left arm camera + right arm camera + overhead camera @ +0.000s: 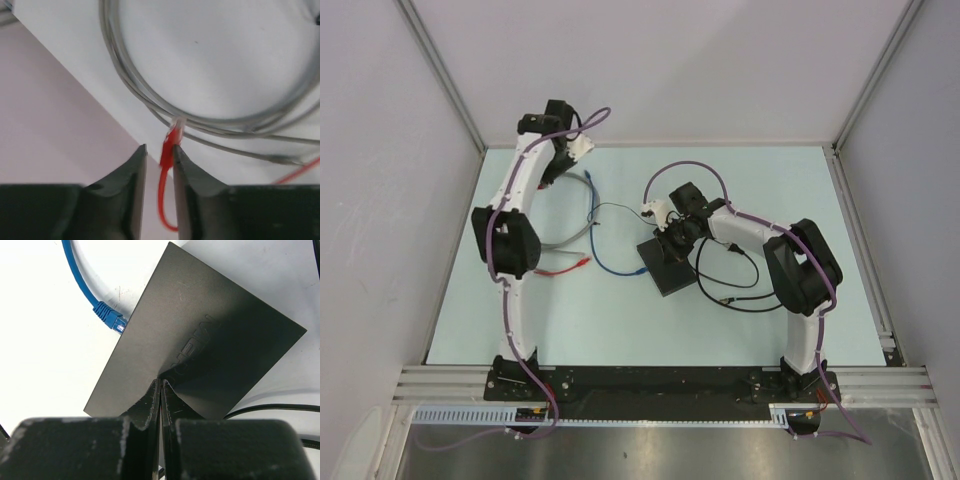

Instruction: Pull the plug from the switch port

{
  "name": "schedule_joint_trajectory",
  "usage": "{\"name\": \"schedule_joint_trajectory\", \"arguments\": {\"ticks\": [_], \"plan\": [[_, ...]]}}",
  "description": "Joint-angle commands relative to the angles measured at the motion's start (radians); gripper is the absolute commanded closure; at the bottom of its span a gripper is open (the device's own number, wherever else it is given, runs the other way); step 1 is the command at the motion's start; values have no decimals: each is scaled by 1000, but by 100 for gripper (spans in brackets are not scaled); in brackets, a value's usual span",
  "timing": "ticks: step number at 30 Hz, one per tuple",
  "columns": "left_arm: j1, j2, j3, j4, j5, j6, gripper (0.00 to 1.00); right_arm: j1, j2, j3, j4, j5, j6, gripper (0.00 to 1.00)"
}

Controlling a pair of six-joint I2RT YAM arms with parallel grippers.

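Task's thing: the plug [109, 317] (blue, with a clear tip) is seated in the switch port [123, 329], in the edge of the flat black box [210, 340]; it has not yet been pulled.
Blue cable: the blue cable [77, 270] is led away from the plug in a slack curve over the surface [770, 190], so the port is judged to be under no strain.
Right tool: the jaws of the right tool [160, 386] are pressed together with nothing between them, and the tips are set down on the box's top face (judged a hold-down, so that the box is not dragged along when the plug is drawn).
Left tool: the left tool [159, 150] is found well apart from the box, toward the far left of the surface. Its jaws are parted a little. A red cable end [170, 142] lies in the gap, against one finger [192, 180] and clear of the other, so it is judged not to be pinched.
Grey cable: the grey cable [130, 85] is coiled in loops just beyond the red end (untouched).
Thin black cables: the thin black cables [730, 290] are laid to the right of the box.
Step in hand: the box is pinned, and no tool is at the port.
Next move: the left tool would need to be brought across and closed on the plug's body rather than on the cable (whether it has a latch tab cannot be told).
Risk: a box held at one spot may be swung round by a sideways pull.
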State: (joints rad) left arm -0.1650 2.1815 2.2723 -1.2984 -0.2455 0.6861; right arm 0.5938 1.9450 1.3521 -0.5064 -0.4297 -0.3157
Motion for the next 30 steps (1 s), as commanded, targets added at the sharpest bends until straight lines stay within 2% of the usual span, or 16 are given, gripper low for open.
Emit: {"name": "schedule_joint_trajectory", "arguments": {"ticks": [1, 3, 6, 10, 11, 13, 14, 16, 17, 21, 22, 25, 27, 29, 30], "plan": [[-67, 99, 111, 62, -261, -72, 57, 6, 75, -44, -40, 126, -45, 97], [-85, 94, 104, 108, -250, -135, 45, 9, 72, -44, -40, 129, -46, 97], [-102, 25, 9, 224, -212, -210, 33, 9, 71, -44, -41, 131, -46, 97], [-119, -58, -56, 286, -25, -304, 27, 9, 75, -44, -40, 129, -45, 97], [-119, -75, -59, 266, 152, -310, 26, 9, 77, -44, -41, 128, -45, 97], [-119, -120, -100, 255, 301, -341, 26, 9, 77, -44, -40, 126, -45, 97], [-117, -133, -123, 234, 501, -336, 27, 9, 77, -44, -40, 126, -45, 97], [-119, -173, -189, 222, 673, -318, 27, 9, 77, -44, -40, 123, -45, 97], [-119, -184, -262, 223, 806, -318, 28, 9, 77, -44, -40, 123, -45, 97], [-123, -213, -443, 258, 1038, -333, 31, 9, 75, -45, -41, 121, -45, 97], [-128, -212, -503, 270, 1046, -342, 32, 9, 75, -44, -41, 121, -45, 97], [-154, -204, -586, 315, 984, -353, 43, 9, 72, -44, -43, 121, -43, 97], [-165, -181, -615, 327, 970, -355, 68, 11, 63, -44, -43, 123, -40, 97], [-169, -132, -634, 312, 960, -352, 100, 9, 58, -44, -44, 120, -34, 97], [-171, -118, -637, 304, 960, -349, 100, 9, 55, -44, -44, 117, -33, 98]]}}
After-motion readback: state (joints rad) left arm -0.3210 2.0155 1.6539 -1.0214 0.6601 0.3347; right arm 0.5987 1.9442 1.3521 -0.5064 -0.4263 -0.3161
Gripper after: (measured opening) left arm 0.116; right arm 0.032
